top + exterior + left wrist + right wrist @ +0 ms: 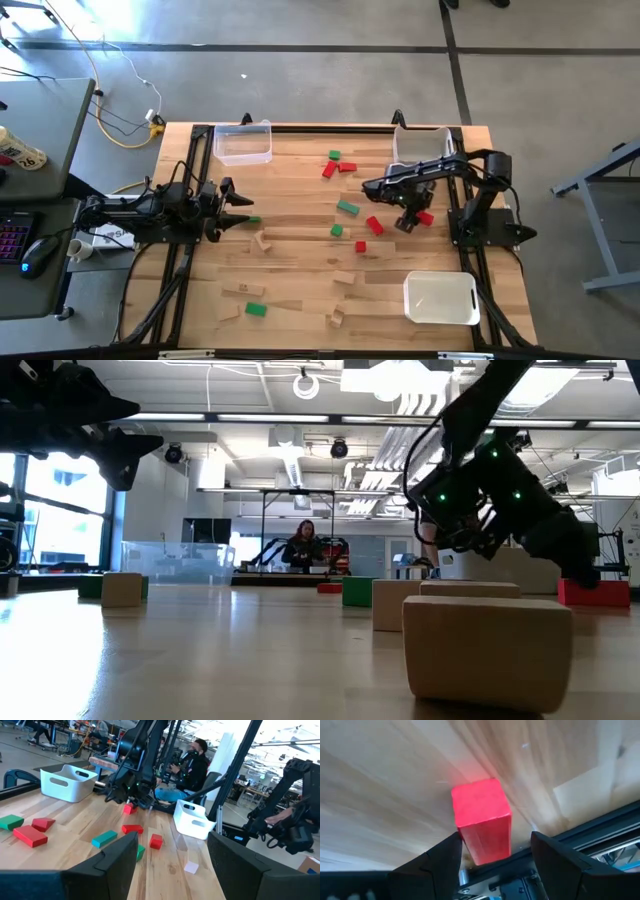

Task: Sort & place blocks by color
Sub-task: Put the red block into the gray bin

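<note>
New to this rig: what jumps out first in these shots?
The right pincer, open, pointing down over a red block near the table's right edge, with that block between its fingers in the right wrist view. Then the scatter of red, green and plain wood blocks across the table's middle, with three bins round them. The left pincer waits open at the left side.

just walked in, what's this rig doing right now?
It's sorting wooden blocks by color. The right gripper is over a red block near the right edge of the table, fingers open either side of it, not yet closed. The left gripper waits open at the left side, holding nothing. Red, green and plain wood blocks lie scattered over the tabletop. Three bins stand around the table; the near right bin looks empty, and no blocks show in the other two.
</note>
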Controlling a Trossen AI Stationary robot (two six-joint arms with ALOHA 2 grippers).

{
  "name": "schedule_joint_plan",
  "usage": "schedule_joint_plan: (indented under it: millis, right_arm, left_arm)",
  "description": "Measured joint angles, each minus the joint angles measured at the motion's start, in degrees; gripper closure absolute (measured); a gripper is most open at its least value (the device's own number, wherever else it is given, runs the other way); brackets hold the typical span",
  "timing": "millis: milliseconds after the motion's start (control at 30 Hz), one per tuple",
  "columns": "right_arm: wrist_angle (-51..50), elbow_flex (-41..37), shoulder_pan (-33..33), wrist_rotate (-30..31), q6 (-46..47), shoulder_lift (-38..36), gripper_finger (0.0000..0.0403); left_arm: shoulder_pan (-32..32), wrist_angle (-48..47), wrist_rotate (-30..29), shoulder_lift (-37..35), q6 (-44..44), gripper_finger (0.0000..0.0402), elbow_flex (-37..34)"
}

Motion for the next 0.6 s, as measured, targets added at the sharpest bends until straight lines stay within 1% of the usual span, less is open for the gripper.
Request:
schedule_joint_plan:
  millis: [133,200,300,500,600]
  right_arm:
    - [1.53,-2.12,0.0,-0.02,0.03,-0.02,0.018]
    - [2.58,-2.95,0.0,-0.15,0.24,-0.02,0.0188]
    - [3.65,-3.49,0.0,-0.9,1.11,-0.02,0.0213]
    - [3.93,-3.53,0.0,-1.22,1.13,-0.07,0.0279]
    - [4.24,-3.53,0.0,-1.12,1.14,-0.09,0.0296]
  left_arm:
    - [0.02,-0.01,-0.02,0.0,0.0,0.0174,0.0]
    - [0.0,-0.01,-0.01,0.01,0.0,0.0174,0.0]
    - [0.01,0.01,-0.01,0.0,0.01,0.0174,0.0]
    - [0.0,0.01,-0.02,0.0,0.02,0.0174,0.0]
    - [0.01,0.01,0.0,0.0,0.0,0.0174,0.0]
